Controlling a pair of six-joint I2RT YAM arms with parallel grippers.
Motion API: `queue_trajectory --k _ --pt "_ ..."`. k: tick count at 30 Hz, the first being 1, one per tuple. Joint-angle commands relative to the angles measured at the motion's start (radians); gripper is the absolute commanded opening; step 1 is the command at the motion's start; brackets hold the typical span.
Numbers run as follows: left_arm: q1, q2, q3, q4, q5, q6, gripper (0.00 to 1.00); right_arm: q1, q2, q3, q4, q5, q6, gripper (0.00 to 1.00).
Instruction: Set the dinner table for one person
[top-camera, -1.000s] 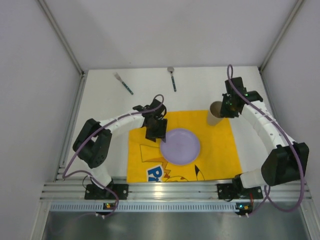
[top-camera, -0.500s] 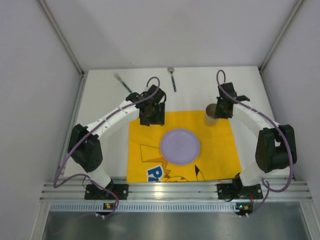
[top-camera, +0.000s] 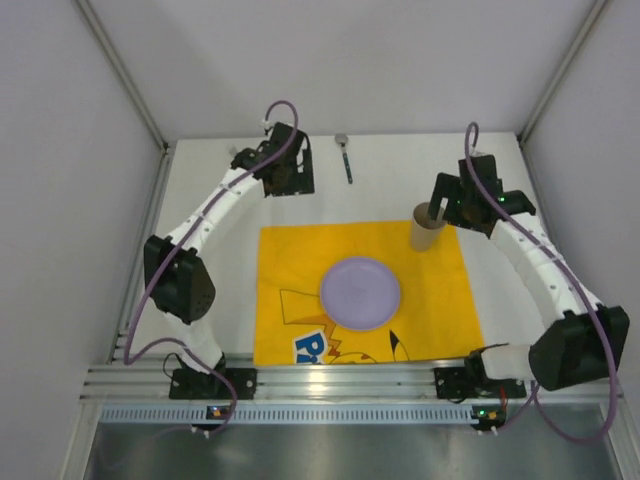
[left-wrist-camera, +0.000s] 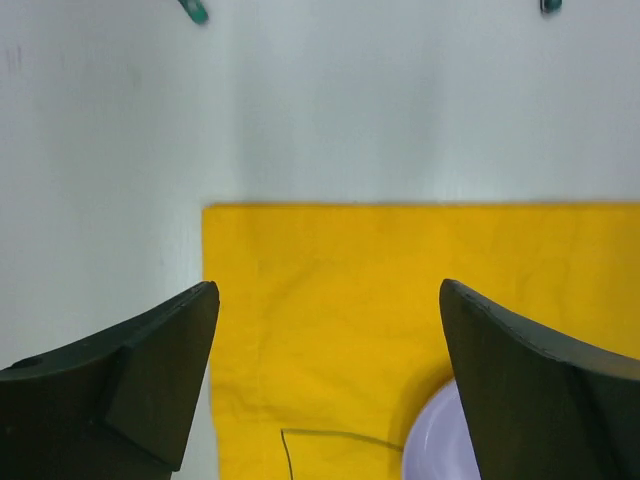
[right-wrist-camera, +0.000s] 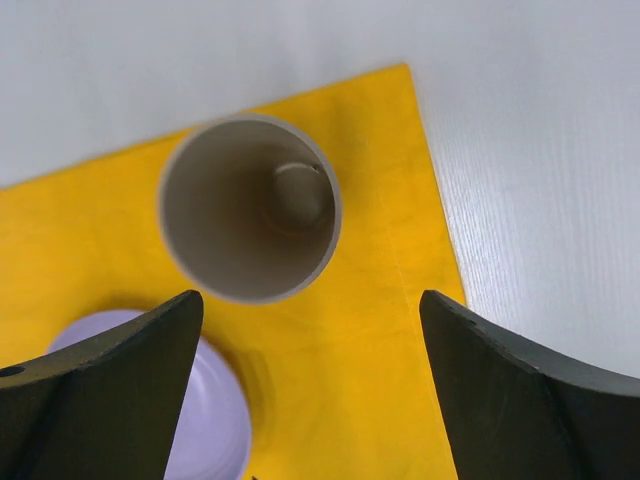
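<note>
1. Left gripper (left-wrist-camera: 330, 288) spread wide, empty, above the yellow mat's (left-wrist-camera: 300, 250) corner
2. Right gripper (right-wrist-camera: 310, 298) wide apart, empty, over the cup (right-wrist-camera: 250, 210); its wrist view shows the cup's inside
3. Cup and plate (top-camera: 360, 292) rest on the mat, on the dinner table (top-camera: 400, 170)

My two arms: white links, black joints, purple leads.

From my station, the left arm (top-camera: 205, 215) and right arm (top-camera: 545, 265) are white tubular links between bulky black joint housings, each trailing a thin purple cable (top-camera: 284, 103), on black bolted bases (top-camera: 208, 381). On the wrist feeds, the left gripper (left-wrist-camera: 328, 288) and right gripper (right-wrist-camera: 310, 295) show matte dark-grey, wedge-shaped fingers (left-wrist-camera: 130, 390) with bevelled edges.
</note>
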Motion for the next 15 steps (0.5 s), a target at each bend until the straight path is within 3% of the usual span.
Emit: queue_trajectory --k 1,6,10,15 --pt "0.179 0.129 0.153 0.041 0.174 0.04 0.98 0.001 -0.197 0.142 -0.102 0.004 0.011 0.91" --pt "0.331 0.292 0.306 0.043 0.204 0.034 0.98 -0.001 -0.323 0.248 -0.258 0.033 -0.026 0.96" --pt "0.383 0.462 0.505 -0.005 0.213 0.038 0.98 -0.001 -0.395 0.274 -0.373 0.105 -0.038 1.0" --pt "0.424 0.616 0.605 0.015 0.204 0.006 0.98 -0.001 -0.45 0.227 -0.417 0.122 0.031 1.0"
